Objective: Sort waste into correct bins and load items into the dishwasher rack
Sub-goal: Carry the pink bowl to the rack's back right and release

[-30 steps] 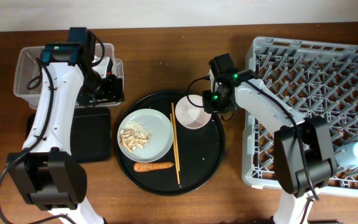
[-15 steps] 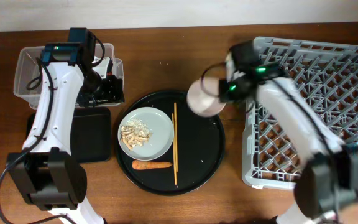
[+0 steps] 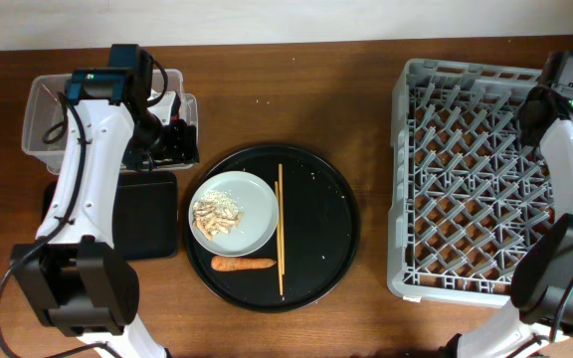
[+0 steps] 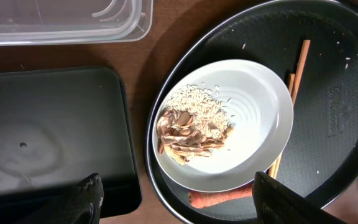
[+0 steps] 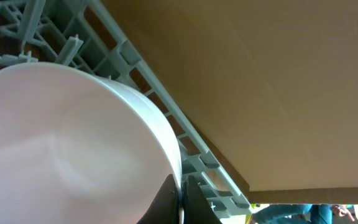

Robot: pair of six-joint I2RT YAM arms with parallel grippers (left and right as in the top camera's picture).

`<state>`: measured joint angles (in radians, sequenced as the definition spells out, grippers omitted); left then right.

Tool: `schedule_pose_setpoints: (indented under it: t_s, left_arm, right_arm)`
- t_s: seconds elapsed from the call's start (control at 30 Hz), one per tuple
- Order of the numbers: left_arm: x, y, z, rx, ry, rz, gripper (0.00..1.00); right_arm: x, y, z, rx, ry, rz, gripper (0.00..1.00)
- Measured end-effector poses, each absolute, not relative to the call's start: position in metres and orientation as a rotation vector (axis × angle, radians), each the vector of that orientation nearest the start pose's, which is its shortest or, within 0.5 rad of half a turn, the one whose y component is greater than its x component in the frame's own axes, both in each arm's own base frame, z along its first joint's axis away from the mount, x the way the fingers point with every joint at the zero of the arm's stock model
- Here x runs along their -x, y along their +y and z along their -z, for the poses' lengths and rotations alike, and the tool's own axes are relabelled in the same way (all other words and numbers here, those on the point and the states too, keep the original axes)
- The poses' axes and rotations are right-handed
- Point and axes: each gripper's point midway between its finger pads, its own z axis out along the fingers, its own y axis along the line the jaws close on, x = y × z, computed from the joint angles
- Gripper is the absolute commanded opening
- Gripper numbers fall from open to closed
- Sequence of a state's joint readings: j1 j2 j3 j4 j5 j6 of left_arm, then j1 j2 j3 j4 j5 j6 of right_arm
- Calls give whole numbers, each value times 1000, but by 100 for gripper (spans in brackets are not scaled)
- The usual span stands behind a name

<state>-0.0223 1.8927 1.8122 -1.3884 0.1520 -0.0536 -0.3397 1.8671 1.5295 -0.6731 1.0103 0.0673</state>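
Pale pink glossy bowl (image 5: 61, 143) pinched at rim by right fingers (image 5: 165, 200), left fingers (image 4: 84, 198) spread apart

Plate (image 3: 255, 202), chopsticks (image 3: 280, 229), carrot (image 3: 245, 265) on round tray (image 3: 323, 234); rack (image 3: 466, 179) to its right.

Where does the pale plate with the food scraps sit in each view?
Overhead: plate left of centre, on the round black tray.
Left wrist: plate mid-frame, same tray.
Right wrist: absent; pale pink bowl fills its lower left.
Shared landmark: chopsticks beside the plate.
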Motion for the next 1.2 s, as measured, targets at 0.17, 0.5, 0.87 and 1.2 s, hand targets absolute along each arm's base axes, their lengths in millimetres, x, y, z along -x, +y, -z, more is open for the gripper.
schedule_pose_setpoints:
  t_s: [0.17, 0.5, 0.87, 1.2]
  left_arm:
    - [-379, -34, -162, 35, 3028, 237, 76]
    - [-379, -34, -162, 35, 3028, 237, 77]
    - [-379, -35, -162, 35, 3028, 237, 76]
    - [-378, -34, -162, 36, 3033, 237, 76]
  right_arm:
    - [-357, -267, -174, -836, 2370, 1393, 5]
    - [-331, -219, -133, -895, 2646, 1158, 4]
    - [-388, -186, -205, -926, 2434, 573, 49]
    - [-418, -228, -158, -1122, 2369, 129, 39]
